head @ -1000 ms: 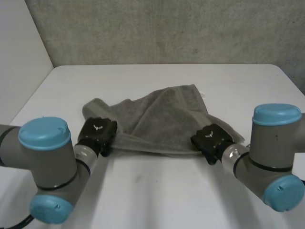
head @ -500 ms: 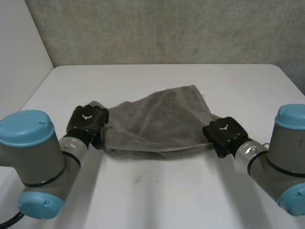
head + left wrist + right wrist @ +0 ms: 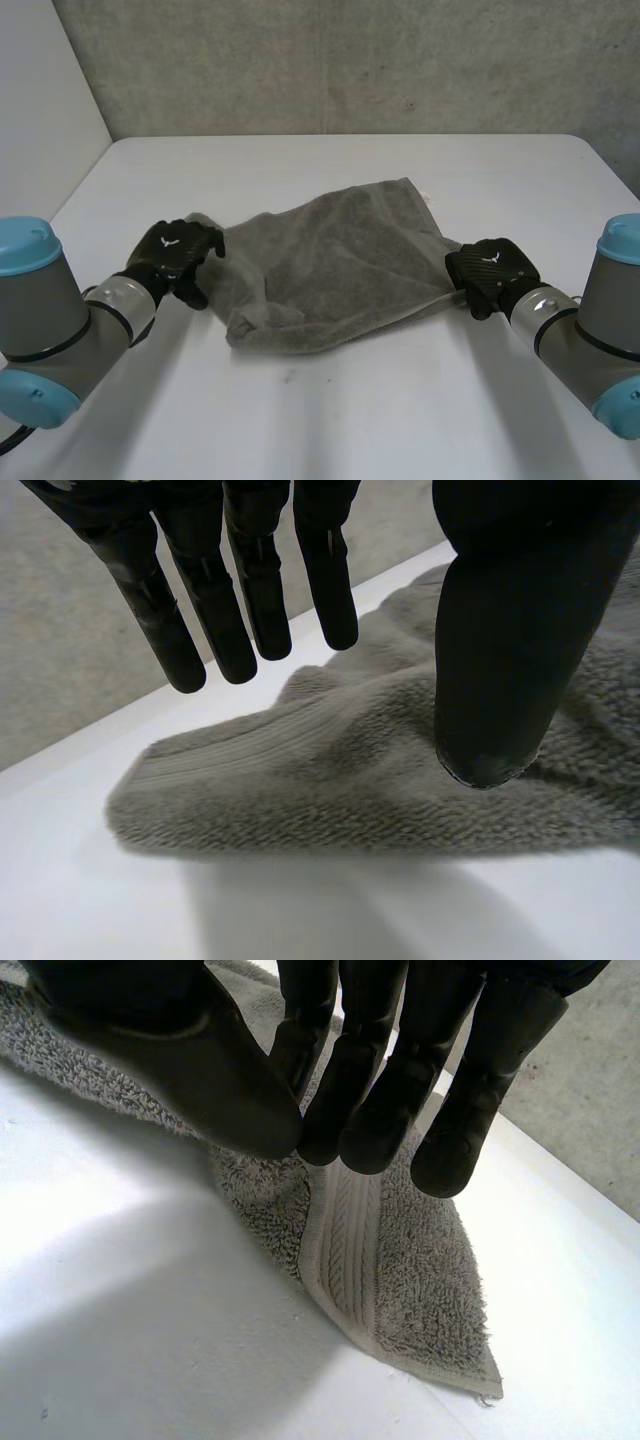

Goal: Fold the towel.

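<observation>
A grey towel (image 3: 330, 260) lies crumpled in the middle of the white table (image 3: 350, 410), its near edge bunched into a fold. My left hand (image 3: 178, 256) hovers at the towel's left corner, open. In the left wrist view its fingers (image 3: 250, 590) are straight and apart from the thumb, just above the pile (image 3: 340, 770), holding nothing. My right hand (image 3: 490, 270) is at the towel's right corner. In the right wrist view its thumb and fingers (image 3: 370, 1060) are pressed together on the towel's ribbed edge (image 3: 345, 1250), with the corner tip lying flat on the table beyond.
A grey wall (image 3: 350, 60) runs behind the table's far edge and a white wall (image 3: 40, 90) stands at its left. Bare tabletop surrounds the towel on all sides. Both arms reach in from the near corners.
My left hand has opened and let go of the towel's left side, which has dropped onto the table. Both arms have swung outward, and the right hand has drawn its corner to the right.
</observation>
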`<state>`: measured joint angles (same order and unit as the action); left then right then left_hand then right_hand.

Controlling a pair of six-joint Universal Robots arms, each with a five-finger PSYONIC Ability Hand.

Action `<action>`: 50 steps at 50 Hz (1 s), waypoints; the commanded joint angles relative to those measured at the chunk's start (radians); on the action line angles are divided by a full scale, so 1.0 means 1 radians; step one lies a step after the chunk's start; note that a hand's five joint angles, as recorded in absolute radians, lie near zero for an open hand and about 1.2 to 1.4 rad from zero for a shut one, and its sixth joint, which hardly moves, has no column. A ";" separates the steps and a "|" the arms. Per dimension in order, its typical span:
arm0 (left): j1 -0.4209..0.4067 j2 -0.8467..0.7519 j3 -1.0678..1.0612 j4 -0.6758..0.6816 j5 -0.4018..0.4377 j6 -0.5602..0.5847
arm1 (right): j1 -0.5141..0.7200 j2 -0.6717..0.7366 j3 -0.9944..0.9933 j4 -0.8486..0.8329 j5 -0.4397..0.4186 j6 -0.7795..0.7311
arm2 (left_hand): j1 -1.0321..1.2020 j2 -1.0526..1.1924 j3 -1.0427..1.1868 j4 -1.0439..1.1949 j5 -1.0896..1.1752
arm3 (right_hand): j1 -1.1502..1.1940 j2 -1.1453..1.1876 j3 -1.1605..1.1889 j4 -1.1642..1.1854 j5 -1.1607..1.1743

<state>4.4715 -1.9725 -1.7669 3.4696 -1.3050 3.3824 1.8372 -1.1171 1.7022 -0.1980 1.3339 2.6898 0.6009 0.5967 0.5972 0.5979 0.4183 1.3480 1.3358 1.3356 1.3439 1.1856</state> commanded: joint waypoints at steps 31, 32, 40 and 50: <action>-0.012 -0.158 0.112 0.013 0.207 0.014 | 0.011 0.016 0.004 0.000 -0.001 -0.002 | 0.085 0.090 0.089 0.088 0.093 | 0.048 0.060 0.061 0.052 0.036; -0.018 -0.167 0.122 0.010 0.207 0.014 | 0.011 0.016 0.004 0.000 -0.001 -0.002 | 0.085 0.090 0.089 0.088 0.093 | 0.048 0.060 0.061 0.052 0.036; -0.038 -0.192 0.139 -0.001 0.205 0.014 | 0.011 0.019 0.004 0.000 -0.001 -0.004 | 0.389 0.393 0.392 0.392 0.397 | 0.048 0.060 0.061 0.052 0.036; -0.052 -0.137 0.144 -0.007 0.179 0.034 | 0.010 -0.004 -0.030 0.014 0.004 -0.007 | 0.795 0.800 0.799 0.798 0.803 | 0.048 0.060 0.061 0.052 0.036</action>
<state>4.4222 -2.1552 -1.6250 3.4667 -1.1062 3.3994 1.8484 -1.1001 1.6977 -0.1967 1.3336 2.6843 1.1620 1.1866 1.1831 1.1844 0.9915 1.3497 1.3358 1.3356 1.3439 1.1855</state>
